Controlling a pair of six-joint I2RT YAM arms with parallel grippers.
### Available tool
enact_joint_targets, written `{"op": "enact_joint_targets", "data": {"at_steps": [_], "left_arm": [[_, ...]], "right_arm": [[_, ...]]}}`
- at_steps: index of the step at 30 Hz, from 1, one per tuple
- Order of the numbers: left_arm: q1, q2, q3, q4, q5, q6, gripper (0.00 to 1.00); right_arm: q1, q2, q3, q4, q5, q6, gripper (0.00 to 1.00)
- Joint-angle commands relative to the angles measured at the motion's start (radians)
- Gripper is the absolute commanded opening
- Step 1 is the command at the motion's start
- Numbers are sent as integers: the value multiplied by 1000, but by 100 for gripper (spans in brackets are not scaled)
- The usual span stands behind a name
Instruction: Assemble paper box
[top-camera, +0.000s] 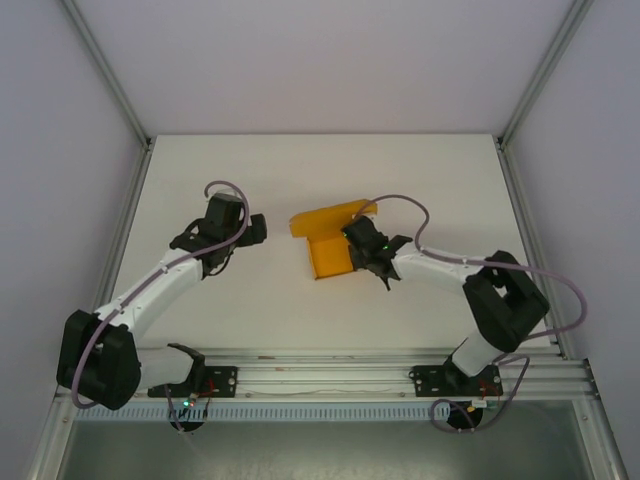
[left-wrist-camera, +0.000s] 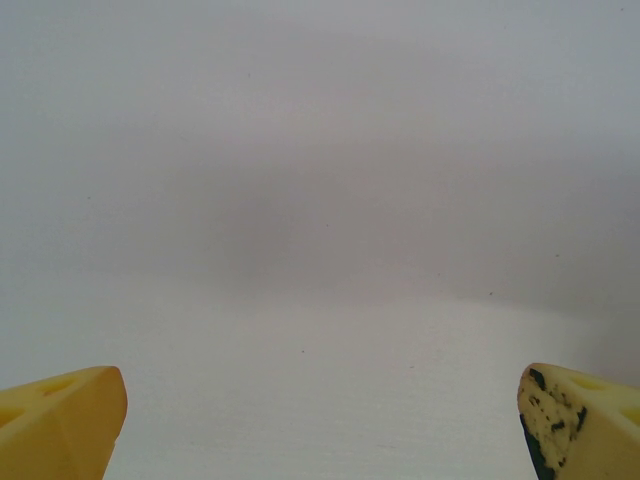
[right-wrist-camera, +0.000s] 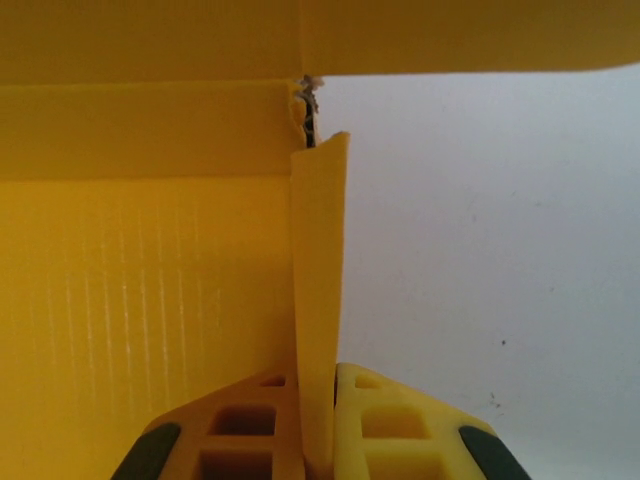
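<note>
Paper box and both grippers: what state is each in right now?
paper box: partly folded, top open, not yet a closed box; lying on the table.
flap: standing upright on edge, pinched at its lower end.
right gripper: shut on the flap of the paper box.
left gripper: open, holding nothing, apart from the box.

White matt surface (top-camera: 300, 180), flanked left and right by metal rails (top-camera: 124, 230). Carries one orange box (top-camera: 328, 255) just right of centre: half-folded, one panel lying flat, another standing up at its far edge. Shows a few dark specks.
</note>
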Motion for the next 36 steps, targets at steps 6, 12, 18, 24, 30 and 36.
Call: {"op": "enact_joint_targets", "data": {"at_steps": [6, 12, 18, 24, 30, 36], "left_arm": [[-3, -34, -38, 20, 12, 17, 100], [-3, -33, -39, 33, 39, 31, 100], [-3, -31, -38, 54, 78, 48, 100], [-3, -6, -34, 64, 99, 61, 100], [-6, 18, -36, 73, 117, 60, 100], [-5, 33, -40, 84, 123, 58, 100]], "right_arm": [[6, 93, 90, -127, 22, 3, 12], [4, 57, 110, -128, 9, 8, 57], [-8, 26, 128, -148, 16, 18, 61], [-76, 29, 104, -109, -73, -10, 59], [-114, 52, 84, -23, -241, -13, 57], [-128, 107, 77, -23, -216, 37, 49]]}}
